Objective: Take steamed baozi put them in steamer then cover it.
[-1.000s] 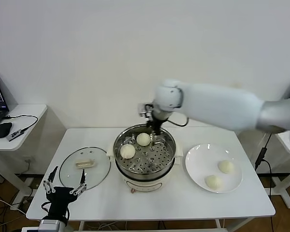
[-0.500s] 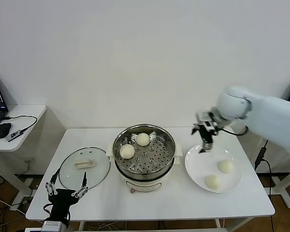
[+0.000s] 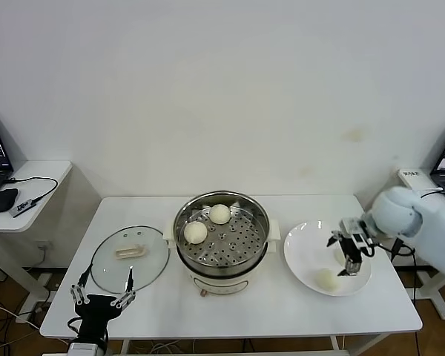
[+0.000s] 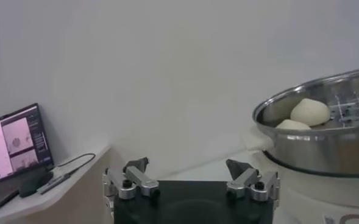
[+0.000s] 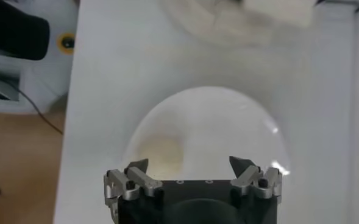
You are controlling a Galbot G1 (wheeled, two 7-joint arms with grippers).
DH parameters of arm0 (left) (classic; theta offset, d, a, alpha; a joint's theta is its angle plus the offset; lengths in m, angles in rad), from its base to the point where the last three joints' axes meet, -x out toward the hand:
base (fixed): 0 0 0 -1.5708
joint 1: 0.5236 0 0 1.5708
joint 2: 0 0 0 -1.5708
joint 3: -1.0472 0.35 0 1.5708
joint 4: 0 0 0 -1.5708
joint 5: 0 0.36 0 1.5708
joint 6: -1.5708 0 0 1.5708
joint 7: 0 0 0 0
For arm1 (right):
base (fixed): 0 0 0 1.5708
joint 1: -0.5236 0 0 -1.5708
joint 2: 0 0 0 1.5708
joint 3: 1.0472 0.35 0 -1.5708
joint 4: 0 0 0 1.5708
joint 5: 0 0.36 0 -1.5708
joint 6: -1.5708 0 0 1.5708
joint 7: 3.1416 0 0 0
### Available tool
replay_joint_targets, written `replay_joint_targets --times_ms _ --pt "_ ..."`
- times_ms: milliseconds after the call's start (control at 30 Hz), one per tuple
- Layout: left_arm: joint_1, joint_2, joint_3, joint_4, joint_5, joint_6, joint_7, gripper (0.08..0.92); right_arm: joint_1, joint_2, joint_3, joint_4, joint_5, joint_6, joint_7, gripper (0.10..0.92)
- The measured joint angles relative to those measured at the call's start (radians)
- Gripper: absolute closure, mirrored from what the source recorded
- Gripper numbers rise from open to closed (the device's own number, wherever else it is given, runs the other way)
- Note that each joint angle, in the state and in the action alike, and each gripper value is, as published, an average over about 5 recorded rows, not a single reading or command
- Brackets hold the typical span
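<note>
While the right gripper (image 3: 348, 256) hangs spread over the plate (image 3: 304, 256), it hides one baozi; another (image 3: 325, 279) lies beside it.

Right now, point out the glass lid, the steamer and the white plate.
glass lid (image 3: 130, 252): head view, cream handle at centre.
steamer (image 3: 230, 241): head view, perforated tray.
white plate (image 3: 304, 248): head view, partly bare surface.

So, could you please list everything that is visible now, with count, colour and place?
Round cream-white steamed buns: two in the steamer, at least one on the plate.
Shiny round steel steamer pot: one, table centre.
Clear round glass lid: one, flat on the table, robot's left of the pot.
Flat white round plate: one, robot's right.
White rectangular table: one.
Left tool: open, near table edge.
Right tool: open, above the plate.
</note>
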Motion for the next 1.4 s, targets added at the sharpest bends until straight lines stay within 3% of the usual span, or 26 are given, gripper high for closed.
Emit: replay_joint_targets --times_ms 700,1400 --pt "-0.002 -0.001 -0.014 0.014 0.003 -0.010 -0.002 0.177 -0.145 0.104 0.085 -0.130 -0.086 0.006 0.022 0.222" --pt "-0.013 -0.005 -0.014 0.017 0.003 -0.008 -0.002 0.177 -0.149 0.144 0.086 -0.170 -0.080 -0.018 0.005 0.426"
